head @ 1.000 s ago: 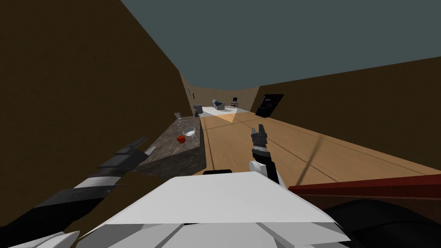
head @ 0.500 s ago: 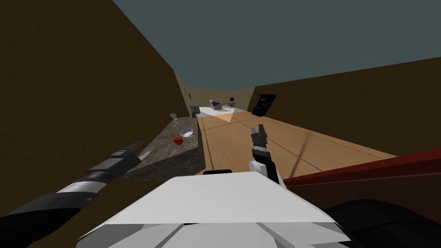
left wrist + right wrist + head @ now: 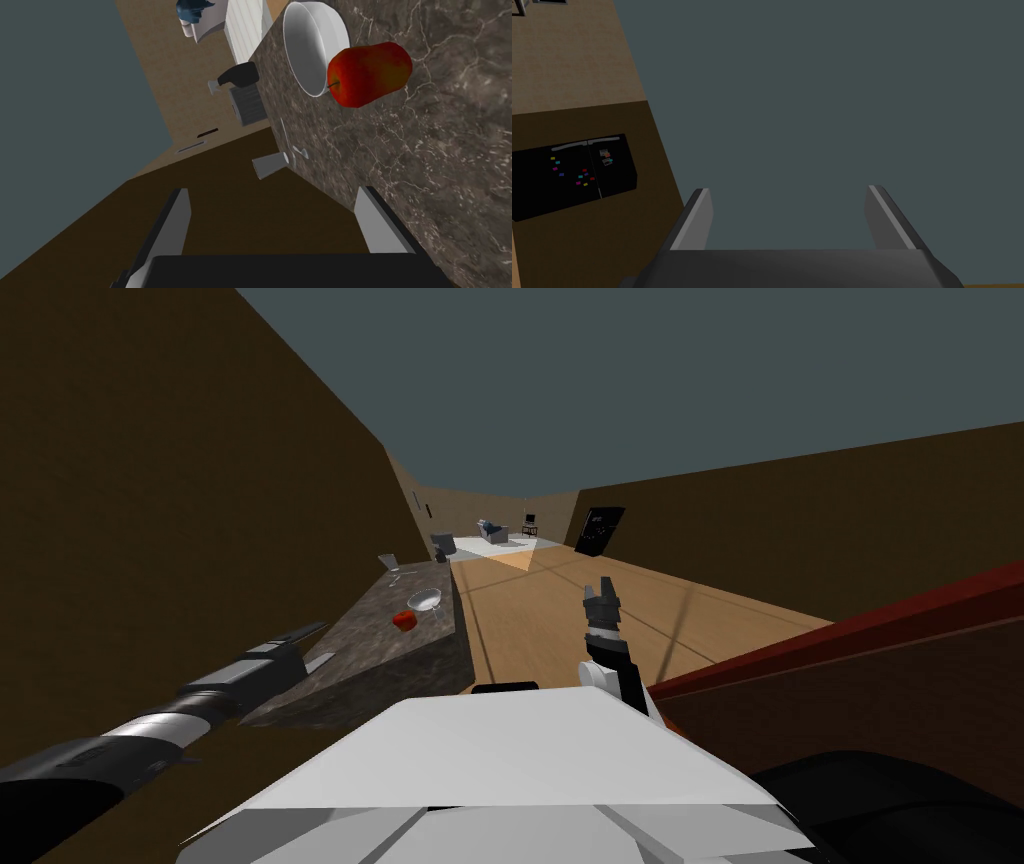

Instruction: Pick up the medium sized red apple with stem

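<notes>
one red apple (image 3: 369, 74) with a thin dark stem sits on the dark stone counter (image 3: 450, 165). one white bowl (image 3: 312, 45) stands just beside it, on the side away from the left gripper (image 3: 274, 191). one small grey cup (image 3: 270, 165) stands further along the counter, near its edge, well apart from the apple.

the left gripper is out over the near end of the counter. its two fingers are spread wide with nothing between them. the apple is ahead of them, not touching.

in the head view the apple (image 3: 404, 620) is a small red spot next to the bowl (image 3: 428, 600).

the right gripper (image 3: 603, 591) is raised over the wood floor (image 3: 560, 618), near the chest. its two fingers (image 3: 699, 215) are wide apart and hold nothing.
</notes>
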Controlling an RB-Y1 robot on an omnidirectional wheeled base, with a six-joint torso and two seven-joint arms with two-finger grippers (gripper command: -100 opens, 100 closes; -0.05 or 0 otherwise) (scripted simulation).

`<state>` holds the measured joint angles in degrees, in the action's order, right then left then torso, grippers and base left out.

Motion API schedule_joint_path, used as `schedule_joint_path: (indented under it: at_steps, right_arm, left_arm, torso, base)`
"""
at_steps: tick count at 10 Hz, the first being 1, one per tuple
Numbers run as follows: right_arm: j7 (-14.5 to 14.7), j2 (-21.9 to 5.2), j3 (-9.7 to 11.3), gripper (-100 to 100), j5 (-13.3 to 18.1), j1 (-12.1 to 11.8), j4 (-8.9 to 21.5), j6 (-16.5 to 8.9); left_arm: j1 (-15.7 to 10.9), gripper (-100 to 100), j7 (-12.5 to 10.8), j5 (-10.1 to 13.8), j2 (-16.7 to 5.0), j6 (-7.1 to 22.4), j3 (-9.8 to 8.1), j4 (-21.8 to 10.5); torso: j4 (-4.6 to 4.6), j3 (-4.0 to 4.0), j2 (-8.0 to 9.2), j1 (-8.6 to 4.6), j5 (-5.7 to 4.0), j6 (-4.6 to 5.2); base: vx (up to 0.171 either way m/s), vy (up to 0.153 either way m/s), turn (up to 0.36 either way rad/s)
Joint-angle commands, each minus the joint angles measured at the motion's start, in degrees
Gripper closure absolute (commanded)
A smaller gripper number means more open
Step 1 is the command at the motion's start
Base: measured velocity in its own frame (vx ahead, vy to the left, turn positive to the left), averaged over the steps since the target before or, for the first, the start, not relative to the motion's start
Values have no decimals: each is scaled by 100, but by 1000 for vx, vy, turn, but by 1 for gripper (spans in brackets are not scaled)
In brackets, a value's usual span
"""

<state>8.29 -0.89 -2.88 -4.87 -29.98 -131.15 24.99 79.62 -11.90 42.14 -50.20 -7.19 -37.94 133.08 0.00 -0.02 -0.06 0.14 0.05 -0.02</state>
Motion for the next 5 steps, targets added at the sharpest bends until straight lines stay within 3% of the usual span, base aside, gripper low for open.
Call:
schedule_joint_path:
  at_steps: [1,3,4,5]
  right_arm:
    - [0,0,0,0,0,0,0,0]
    - [0,0,1,0,0,1,0,0]
    - [0,0,0,0,0,1,0,0]
    - [0,0,0,0,0,0,0,0]
  left_arm:
    - [173,-100,-11,81,-77,1,-42,1]
    - [626,-100,-79,505,-494,267,-388,-159]
    - [751,-100,-79,584,-617,267,-388,-159]
    - [964,-100,-107,801,-793,393,-548,-250]
  torso:
    - [0,0,0,0,0,0]
    - [-1,-2,-2,-6,-2,4]
    - [-2,-4,-6,1,0,5]
    - [-1,-3,-5,1,0,-2]
  base:
    - [0,12,9]
    - [6,17,-219]
    - [7,30,-76]
    - [9,26,-157]
